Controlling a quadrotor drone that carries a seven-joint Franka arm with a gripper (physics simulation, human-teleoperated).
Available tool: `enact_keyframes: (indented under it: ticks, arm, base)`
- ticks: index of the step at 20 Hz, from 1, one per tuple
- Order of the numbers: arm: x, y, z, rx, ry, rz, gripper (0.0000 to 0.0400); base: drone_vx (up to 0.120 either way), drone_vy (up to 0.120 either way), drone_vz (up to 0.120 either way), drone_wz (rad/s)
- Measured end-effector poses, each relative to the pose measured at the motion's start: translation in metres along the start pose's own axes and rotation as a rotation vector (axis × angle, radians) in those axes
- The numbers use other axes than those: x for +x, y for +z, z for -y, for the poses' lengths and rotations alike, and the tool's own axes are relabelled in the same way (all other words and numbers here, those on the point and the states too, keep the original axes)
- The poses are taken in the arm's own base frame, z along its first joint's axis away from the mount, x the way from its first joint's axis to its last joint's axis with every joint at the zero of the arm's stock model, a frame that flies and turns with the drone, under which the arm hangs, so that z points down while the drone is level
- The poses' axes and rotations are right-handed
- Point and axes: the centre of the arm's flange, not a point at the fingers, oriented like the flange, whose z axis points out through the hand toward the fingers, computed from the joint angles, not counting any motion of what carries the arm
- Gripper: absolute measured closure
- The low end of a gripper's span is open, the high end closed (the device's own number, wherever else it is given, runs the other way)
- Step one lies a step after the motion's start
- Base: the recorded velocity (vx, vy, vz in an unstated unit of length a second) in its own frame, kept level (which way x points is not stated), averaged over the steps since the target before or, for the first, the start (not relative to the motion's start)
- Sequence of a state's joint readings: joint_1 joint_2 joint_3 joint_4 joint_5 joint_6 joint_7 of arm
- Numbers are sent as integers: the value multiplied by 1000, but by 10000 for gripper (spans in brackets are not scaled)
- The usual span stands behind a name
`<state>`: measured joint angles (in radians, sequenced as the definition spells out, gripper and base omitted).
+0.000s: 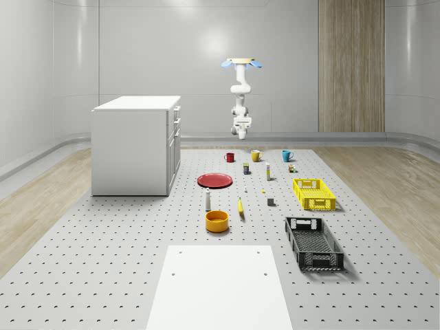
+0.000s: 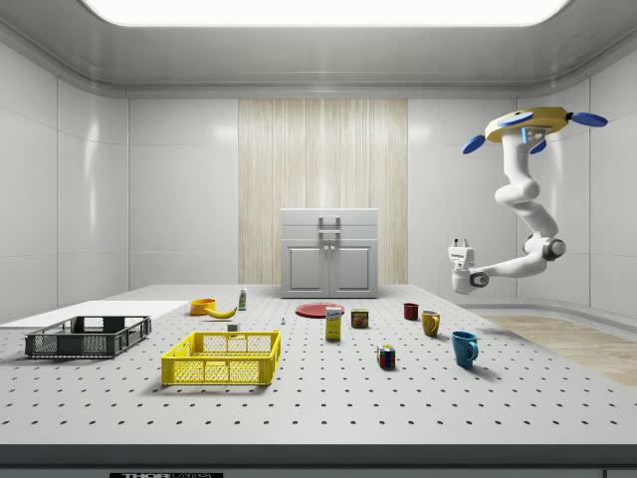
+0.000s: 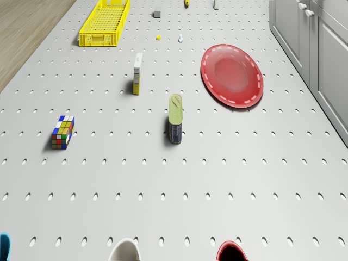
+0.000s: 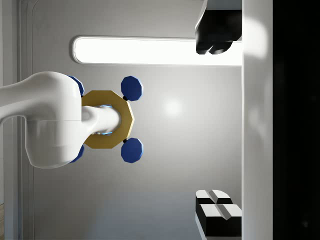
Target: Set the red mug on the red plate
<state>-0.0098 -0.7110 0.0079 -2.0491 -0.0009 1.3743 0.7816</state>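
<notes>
Above the table's far edge the drone is hovering with its gripper spread and pointing up, needing to be turning downward over the red mug sitting beyond the red plate.
</notes>
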Motion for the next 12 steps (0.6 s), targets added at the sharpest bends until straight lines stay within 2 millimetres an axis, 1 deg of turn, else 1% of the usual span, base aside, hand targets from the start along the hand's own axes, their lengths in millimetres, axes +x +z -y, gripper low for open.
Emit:
enact_keyframes:
  ticks: [12]
  arm:
    - [-4, 0, 2, -23, 0, -35, 0]
  base:
    - [0, -120, 0, 0]
